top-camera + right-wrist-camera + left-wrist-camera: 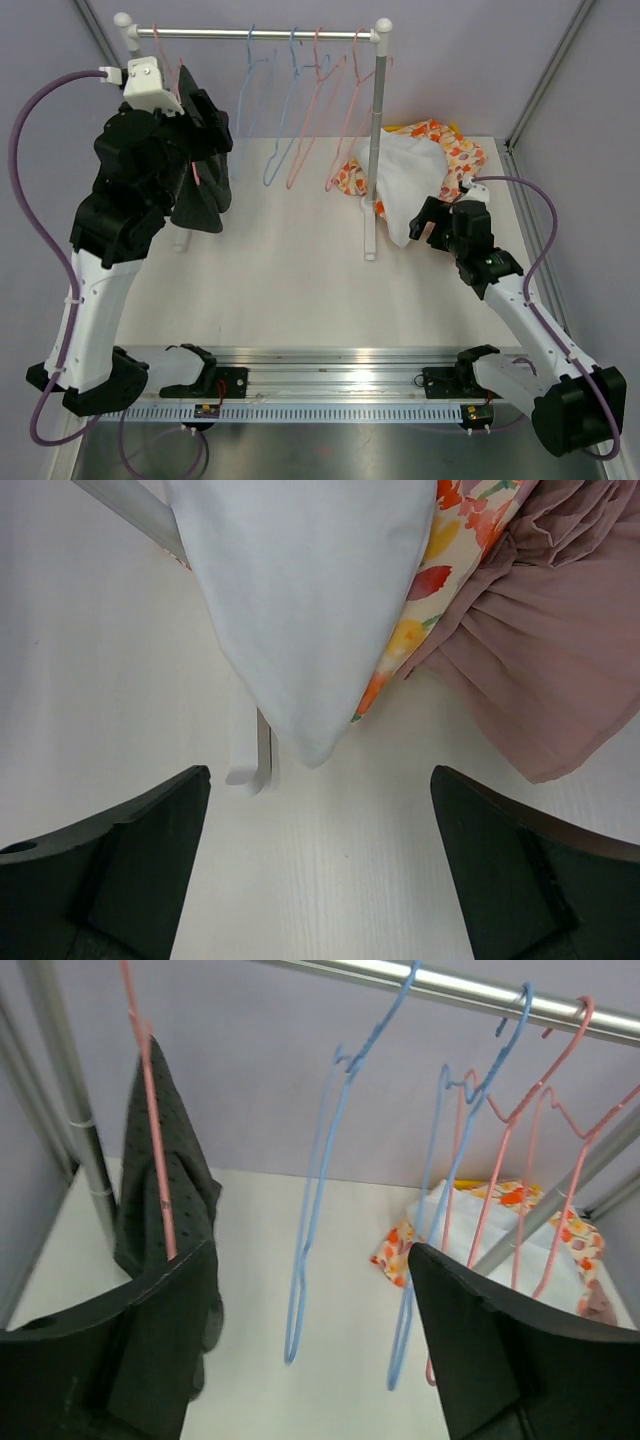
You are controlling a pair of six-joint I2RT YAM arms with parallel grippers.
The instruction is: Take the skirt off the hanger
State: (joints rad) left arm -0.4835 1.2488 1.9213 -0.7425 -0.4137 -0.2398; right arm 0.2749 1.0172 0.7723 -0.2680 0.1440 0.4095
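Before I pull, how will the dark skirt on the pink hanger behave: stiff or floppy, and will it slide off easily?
Probably floppy: the skirt hangs in loose folds from the hanger, so it should bunch when pulled. Likely light, being thin cloth. The hanger only hooks over the rail, so it may swing rather than let go.

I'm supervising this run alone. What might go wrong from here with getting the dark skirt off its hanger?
1. The left gripper is open and holds nothing. The dark skirt hangs at its left finger beside the pink hanger wire, so closing may pinch wire with cloth and drag the hanger along the rail.
2. The blue hanger hangs freely just beyond the fingers and could be snagged or knocked.
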